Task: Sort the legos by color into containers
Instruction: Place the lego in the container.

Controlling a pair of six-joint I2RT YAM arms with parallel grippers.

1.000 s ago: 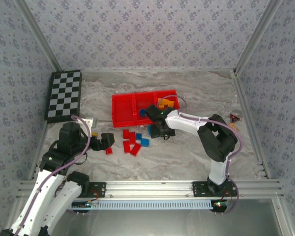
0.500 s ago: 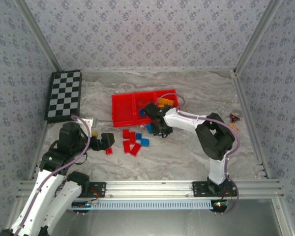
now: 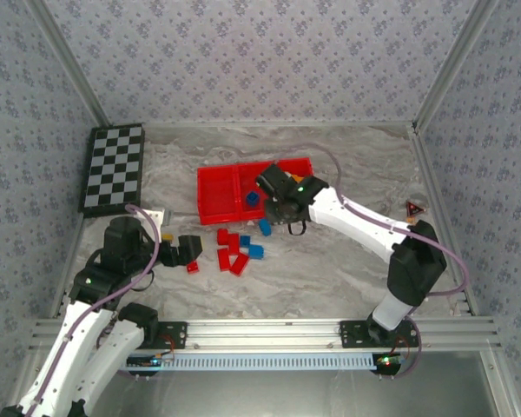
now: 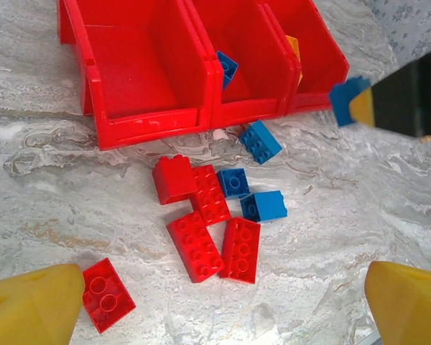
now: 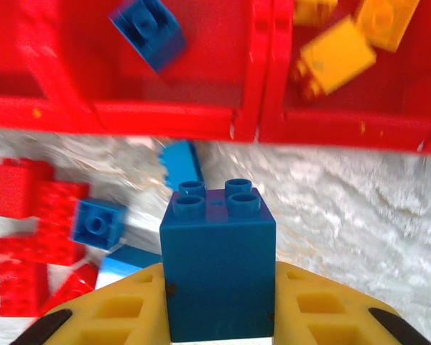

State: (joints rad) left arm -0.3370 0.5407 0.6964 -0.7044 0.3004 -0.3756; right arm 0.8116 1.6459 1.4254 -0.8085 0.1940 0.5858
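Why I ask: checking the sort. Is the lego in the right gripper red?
No, the lego clamped in the right gripper is blue.

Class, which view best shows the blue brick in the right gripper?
The right wrist view: the blue brick sits centred between the yellow fingers, studs clear. The left wrist view catches a blurred blue corner at its right edge. The top external view leaves it too small to tell.

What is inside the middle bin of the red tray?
One blue brick lies in the middle bin. Its front wall hides the floor just behind it.
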